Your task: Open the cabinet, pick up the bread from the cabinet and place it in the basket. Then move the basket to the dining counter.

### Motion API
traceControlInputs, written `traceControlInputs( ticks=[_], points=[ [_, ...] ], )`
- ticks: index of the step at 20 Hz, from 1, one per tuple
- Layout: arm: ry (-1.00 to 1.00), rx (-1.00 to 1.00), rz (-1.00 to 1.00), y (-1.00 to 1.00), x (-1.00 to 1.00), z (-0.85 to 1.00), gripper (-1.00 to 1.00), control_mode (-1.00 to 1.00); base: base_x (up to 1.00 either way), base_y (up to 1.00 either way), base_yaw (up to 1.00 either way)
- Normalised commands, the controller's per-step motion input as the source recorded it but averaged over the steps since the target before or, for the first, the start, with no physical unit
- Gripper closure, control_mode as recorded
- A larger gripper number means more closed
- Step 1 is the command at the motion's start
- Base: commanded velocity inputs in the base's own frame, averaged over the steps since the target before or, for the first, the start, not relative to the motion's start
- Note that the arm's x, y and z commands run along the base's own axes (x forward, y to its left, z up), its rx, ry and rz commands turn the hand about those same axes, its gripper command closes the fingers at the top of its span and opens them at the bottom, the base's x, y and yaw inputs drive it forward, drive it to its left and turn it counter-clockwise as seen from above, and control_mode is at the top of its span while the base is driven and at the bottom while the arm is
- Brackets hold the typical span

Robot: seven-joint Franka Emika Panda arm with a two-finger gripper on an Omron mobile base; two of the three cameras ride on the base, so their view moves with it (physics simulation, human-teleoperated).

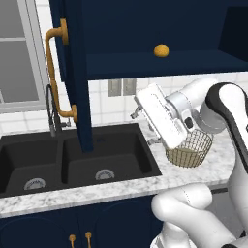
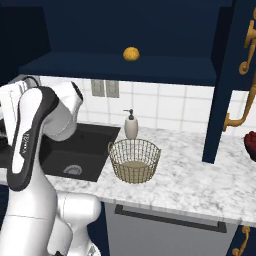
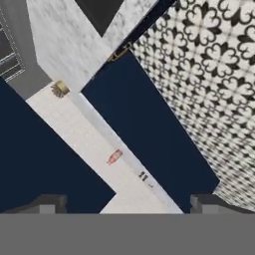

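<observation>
The cabinet (image 1: 160, 65) stands open, its left door (image 1: 72, 58) swung out over the sink and its right door (image 2: 232, 75) out over the counter. The bread (image 1: 161, 50) (image 2: 131, 53), a small golden lump, lies on the cabinet's bottom shelf. The wire basket (image 2: 134, 159) (image 1: 193, 151) sits empty on the worktop below. My gripper (image 1: 144, 128) (image 3: 127, 204) hangs between shelf and sink edge, left of the basket. It is open and holds nothing. Far off in the hand view lies a marble surface (image 3: 64, 45); I cannot tell if it is the dining counter.
A black double sink (image 1: 72, 160) with a faucet (image 1: 52, 111) takes the left of the worktop. A white soap dispenser (image 2: 131, 125) stands just behind the basket. Something red (image 2: 250, 142) sits at the right edge of the counter.
</observation>
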Motion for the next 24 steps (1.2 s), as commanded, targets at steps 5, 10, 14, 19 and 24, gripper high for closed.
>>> traceControlInputs(
  ticks=[5, 10, 14, 19, 24],
  points=[
    [-0.45, -0.51, 0.12, -0.44, 0.27, -0.42, -1.0, -1.0, 0.0, 0.0, 0.0],
    [-0.43, -0.86, 0.14, -0.25, -0.04, -0.64, -1.0, -1.0, 0.0, 0.0, 0.0],
    [-0.42, -0.64, 0.04, -0.71, 0.31, -0.2, -1.0, -1.0, 0.0, 0.0, 0.0],
    [-0.38, -0.35, 0.01, -0.45, 0.88, 0.54, -1.0, -1.0, 0.0, 0.0, 0.0],
    [-0.56, -0.15, 0.01, -0.33, 0.03, 0.72, -1.0, -1.0, 0.0, 0.0, 0.0]
  ],
)
